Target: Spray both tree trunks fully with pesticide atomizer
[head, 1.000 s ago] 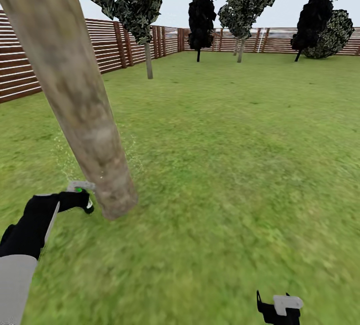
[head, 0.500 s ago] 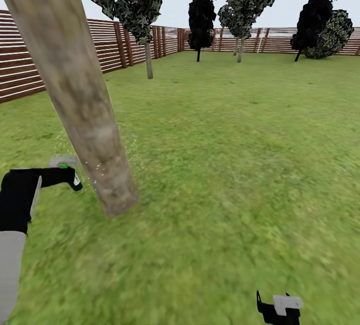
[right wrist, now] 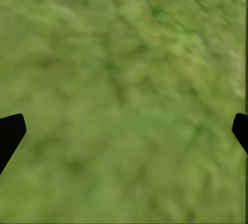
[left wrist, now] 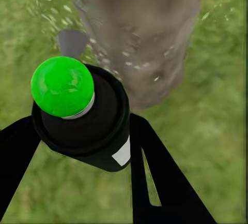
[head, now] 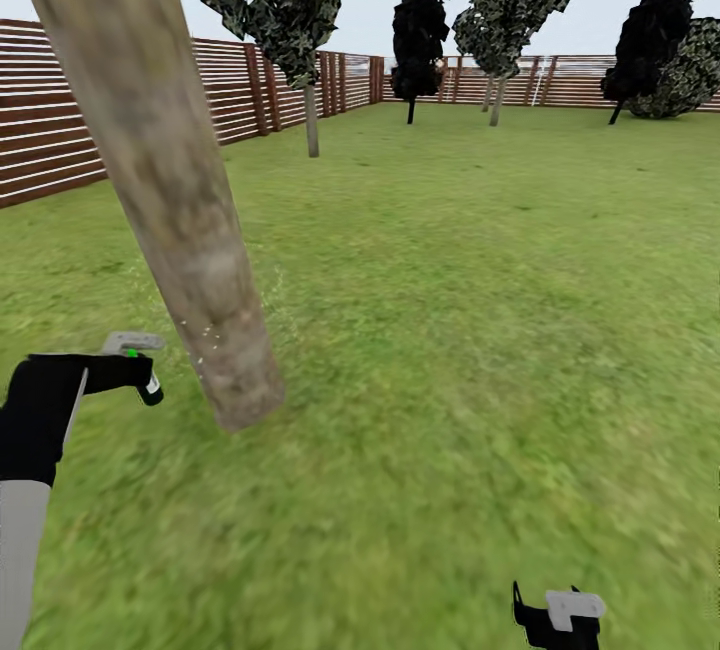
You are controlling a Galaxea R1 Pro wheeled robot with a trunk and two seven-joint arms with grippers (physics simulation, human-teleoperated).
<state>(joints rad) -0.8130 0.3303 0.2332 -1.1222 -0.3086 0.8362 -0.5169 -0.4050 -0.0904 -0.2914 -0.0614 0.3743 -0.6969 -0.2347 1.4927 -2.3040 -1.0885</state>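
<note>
My left pincer [left wrist: 82,146] clamps the pesticide atomizer [left wrist: 82,115] around its body, a small, rigid, probably light bottle aimed at the tree trunk [left wrist: 139,32], while my right pincer [right wrist: 124,131] hangs wide open.

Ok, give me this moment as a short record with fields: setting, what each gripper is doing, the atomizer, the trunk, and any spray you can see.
setting: grass lawn with a brown slat fence behind
left gripper: shut on the pesticide atomizer, beside the trunk's base
right gripper: open, nothing between the fingers, grass beneath
pesticide atomizer: dark bottle, white label, top dot showing green, pointed at the trunk
tree trunk: thick, grey-brown, mottled
pesticide: white specks on the lower trunk and in the air near it
trunk coverage: specks sparse, low on the trunk
</note>
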